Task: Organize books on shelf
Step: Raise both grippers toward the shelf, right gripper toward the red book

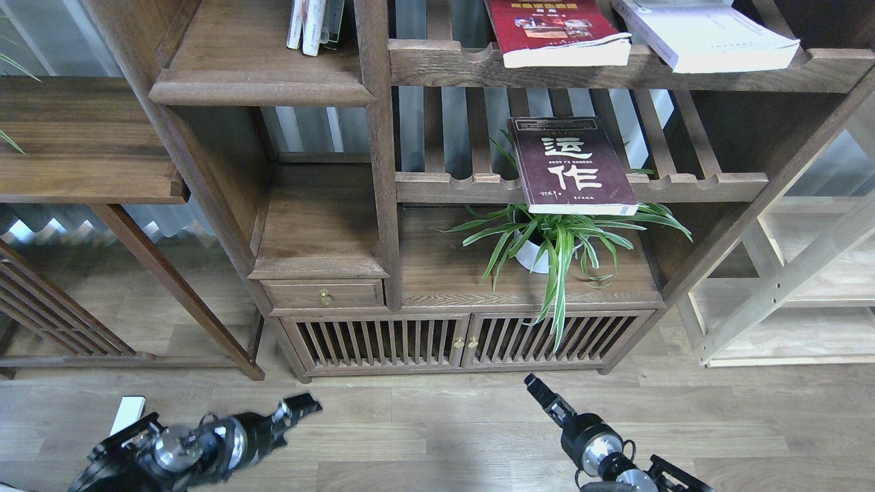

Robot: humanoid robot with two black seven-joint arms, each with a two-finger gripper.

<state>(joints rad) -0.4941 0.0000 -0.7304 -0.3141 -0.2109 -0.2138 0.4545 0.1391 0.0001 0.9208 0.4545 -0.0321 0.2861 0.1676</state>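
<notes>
Books (573, 166) lie well above both end effectors, left (298, 407) and right (540, 393); finger spacing perhaps together, unclear.

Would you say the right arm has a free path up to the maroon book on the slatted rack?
Probably yes. The right gripper is low over the floor, below the maroon book, whose front edge overhangs the rail. Only the plant leaves beneath it crowd the approach.

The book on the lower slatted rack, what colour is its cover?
Dark maroon with big white Chinese characters, seen in the head view.
</notes>
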